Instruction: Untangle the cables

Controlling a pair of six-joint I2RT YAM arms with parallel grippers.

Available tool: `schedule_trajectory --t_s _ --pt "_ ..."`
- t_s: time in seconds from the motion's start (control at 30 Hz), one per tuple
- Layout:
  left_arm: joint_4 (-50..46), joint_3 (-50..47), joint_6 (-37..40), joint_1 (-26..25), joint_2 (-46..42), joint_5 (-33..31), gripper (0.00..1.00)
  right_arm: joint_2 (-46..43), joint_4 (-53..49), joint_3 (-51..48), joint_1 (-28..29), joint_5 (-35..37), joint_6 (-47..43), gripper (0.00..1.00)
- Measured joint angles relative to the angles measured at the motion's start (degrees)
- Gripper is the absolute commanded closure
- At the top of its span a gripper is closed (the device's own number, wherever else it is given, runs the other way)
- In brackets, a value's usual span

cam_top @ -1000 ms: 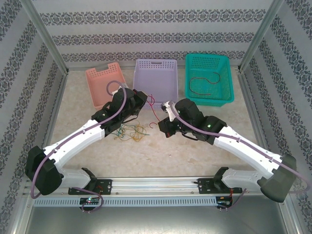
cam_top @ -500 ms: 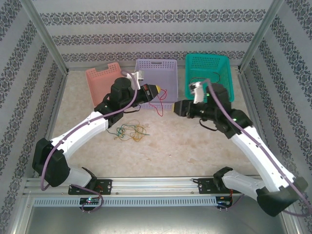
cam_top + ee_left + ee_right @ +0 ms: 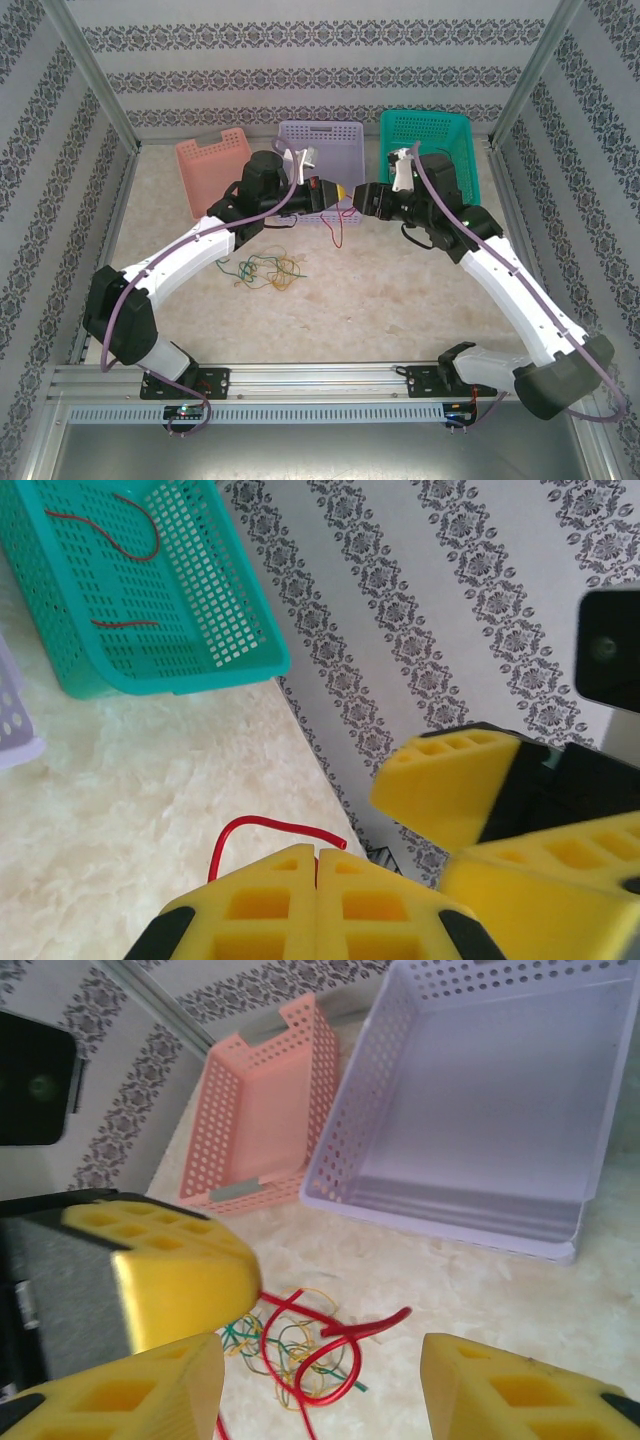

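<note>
One red cable (image 3: 338, 228) now dangles off the desk (image 3: 400, 290), pinched in the clamped left claw (image 3: 338, 191) since the right claw (image 3: 366, 197) let go and spread wide, so it seems free of the tangle (image 3: 266, 270) at 7 o'clock; the lilac basket (image 3: 320, 126) crowds 12, with bare room from 4 to 6.
</note>
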Motion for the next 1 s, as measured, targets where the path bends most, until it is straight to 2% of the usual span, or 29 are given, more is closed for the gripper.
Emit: schedule_trajectory --t_s 0.3,0.43,0.77,0.87,0.9,1.0 --pt "-0.79 1.9 0.02 0.0 0.52 2.34 1.0 1.9 0.37 0.0 -0.39 0.5 -0.9 0.45" --pt "-1.33 2.36 0.02 0.0 0.85 2.54 1.0 2.14 0.44 0.0 -0.92 0.28 -0.52 0.5" --pt "-2.21 2.95 0.02 0.0 1.6 2.97 1.0 3.52 0.68 -0.39 -2.38 0.37 0.98 0.82" --pt "-2.32 3.02 0.02 0.0 1.62 3.08 1.0 3.56 0.68 -0.44 -2.43 0.52 1.05 0.97" --pt "-2.45 3.02 0.02 0.0 1.62 3.23 1.0 3.56 0.66 -0.46 -2.43 0.59 0.98 1.0" --pt "-2.71 3.15 0.04 0.0 1.66 3.58 1.0 3.56 0.61 -0.48 -2.64 1.14 1.16 1.0"
